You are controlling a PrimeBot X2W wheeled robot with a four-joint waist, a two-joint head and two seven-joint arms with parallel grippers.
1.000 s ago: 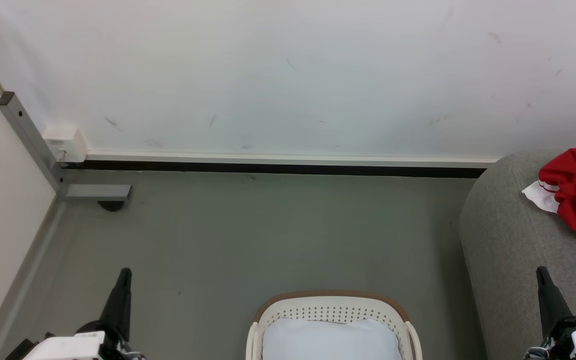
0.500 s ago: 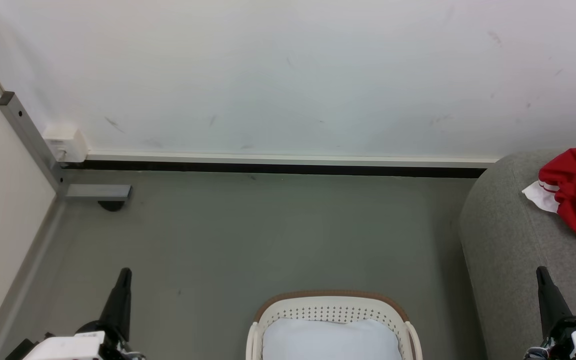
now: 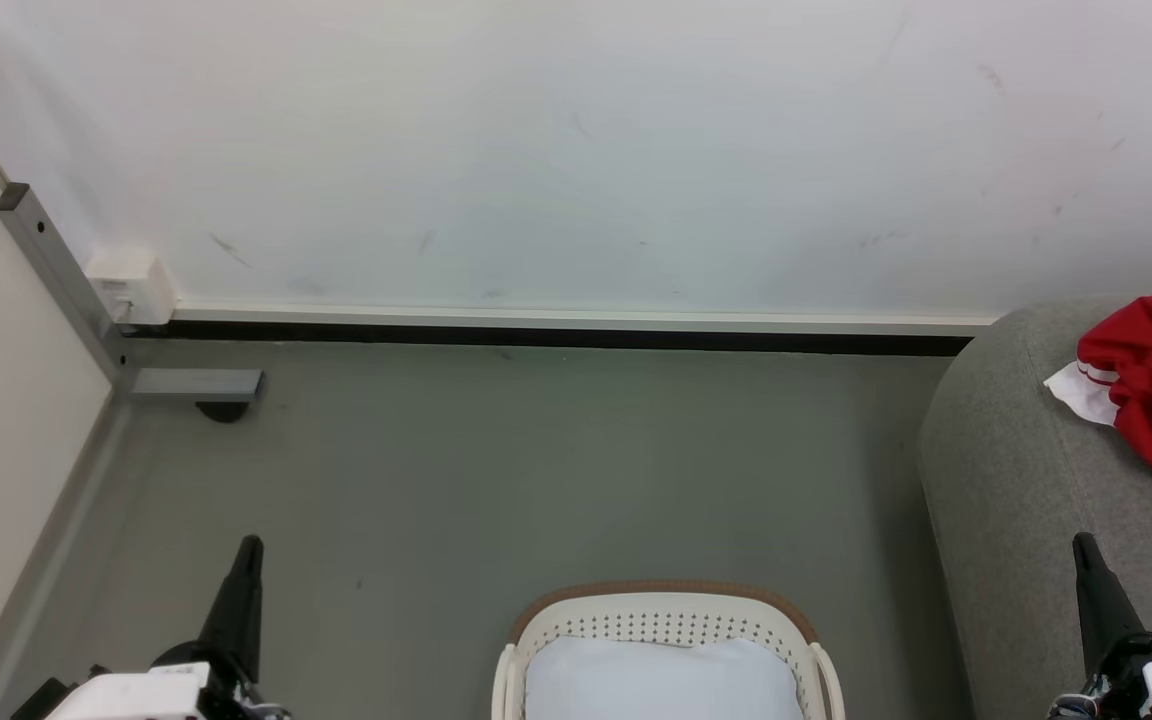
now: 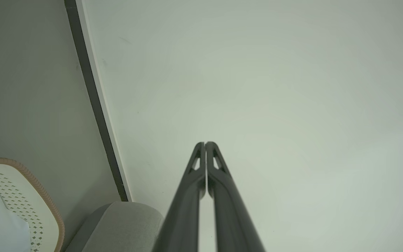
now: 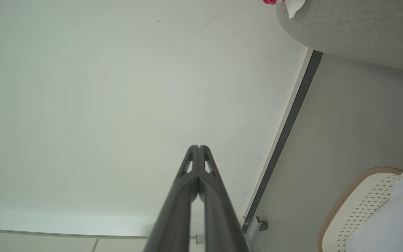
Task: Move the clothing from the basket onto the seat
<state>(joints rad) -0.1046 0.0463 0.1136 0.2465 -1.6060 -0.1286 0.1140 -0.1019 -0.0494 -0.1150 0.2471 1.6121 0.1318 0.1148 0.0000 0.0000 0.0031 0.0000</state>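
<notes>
Red sports garment (image 3: 1151, 385) w/ white trim & black numerals lies on the big grey woven sofa (image 3: 1011, 480), right of the oval cream perforated basket (image 3: 664, 592) holding a pale blue-white pad (image 3: 661, 680). L gripper (image 3: 250, 546) & R gripper (image 3: 1083, 541) are both clenched, empty. Tilt yr head cam down & check the basket's hidden near part for leftover red cloth.

Black left claw (image 3: 250, 546), right claw (image 3: 1083, 543), white wrists (image 3: 131, 690)
</notes>
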